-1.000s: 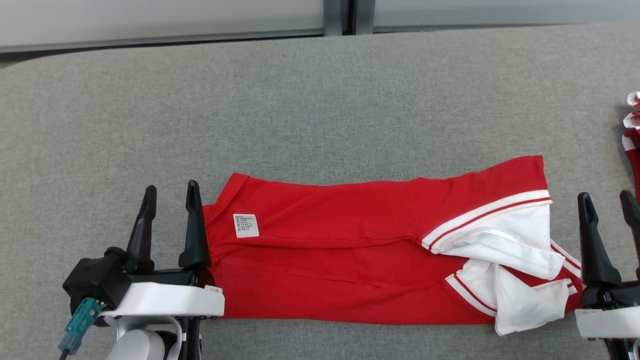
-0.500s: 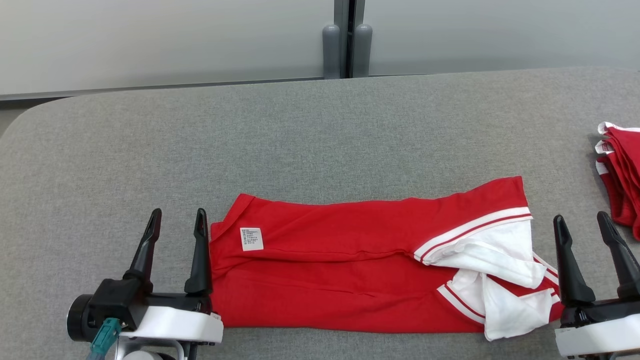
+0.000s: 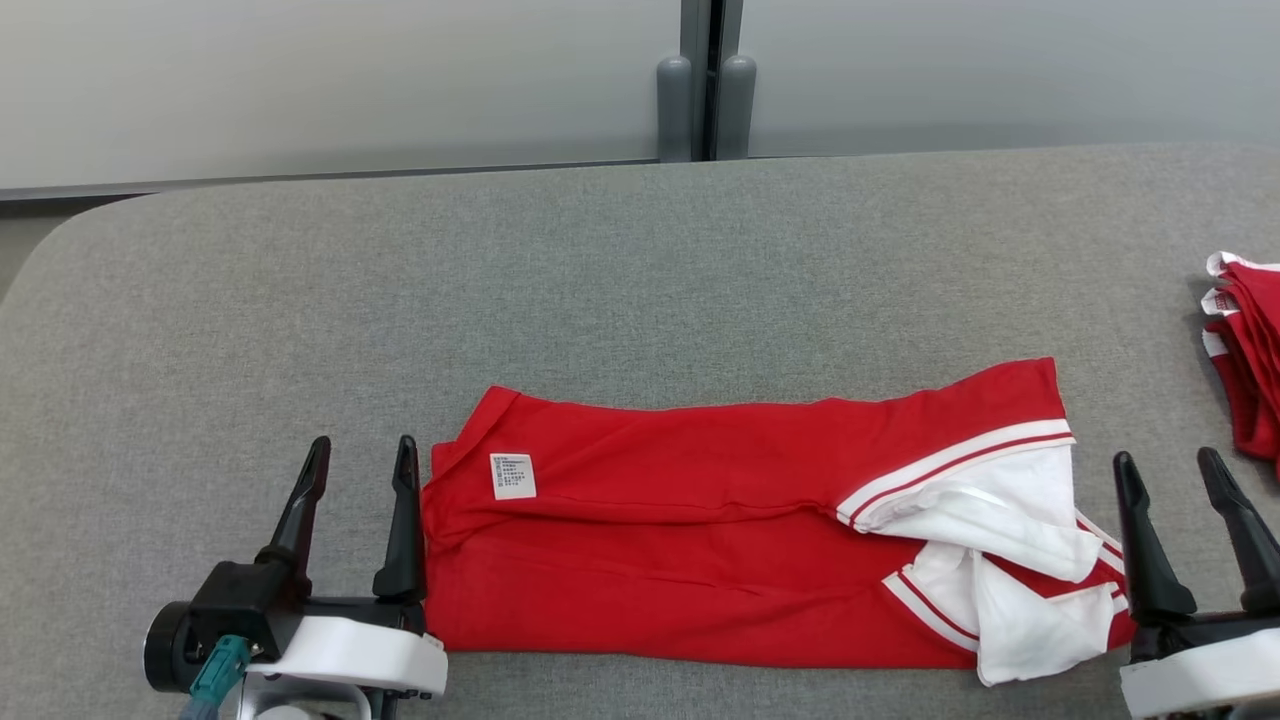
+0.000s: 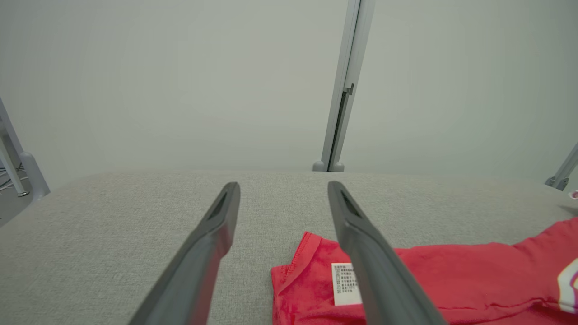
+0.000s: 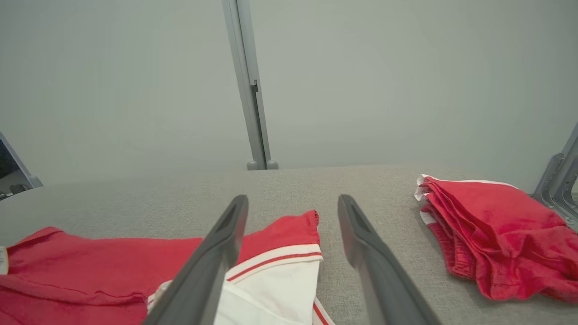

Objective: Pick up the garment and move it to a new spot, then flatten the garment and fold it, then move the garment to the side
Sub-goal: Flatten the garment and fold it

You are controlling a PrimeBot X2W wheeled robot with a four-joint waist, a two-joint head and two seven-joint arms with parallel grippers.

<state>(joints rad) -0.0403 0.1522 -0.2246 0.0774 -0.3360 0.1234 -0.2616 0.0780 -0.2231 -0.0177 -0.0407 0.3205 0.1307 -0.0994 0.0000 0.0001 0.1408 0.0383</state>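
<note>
The garment point(image 3: 700, 540), red with white striped sleeves, lies folded into a long strip across the near part of the grey table point(image 3: 600, 280). A white care label point(image 3: 512, 476) shows near its left end. My left gripper point(image 3: 364, 455) stands open just off that left end, held well above the table, nothing between its fingers. Off the right end, where the white sleeves point(image 3: 1010, 540) bunch up, my right gripper point(image 3: 1170, 467) is open and empty. The left wrist view shows the label end of the garment point(image 4: 406, 280); the right wrist view shows the sleeve end point(image 5: 280, 271).
A second stack of folded red and white garments point(image 3: 1245, 370) lies at the table's right edge, also in the right wrist view point(image 5: 487, 225). A pale wall with a grey post point(image 3: 705, 90) runs behind the table. Bare grey surface stretches beyond the garment.
The head camera has tilted up, so more of the wall and the far table edge shows. Both grippers stay open beside the garment's ends; the garment lies as before.
</note>
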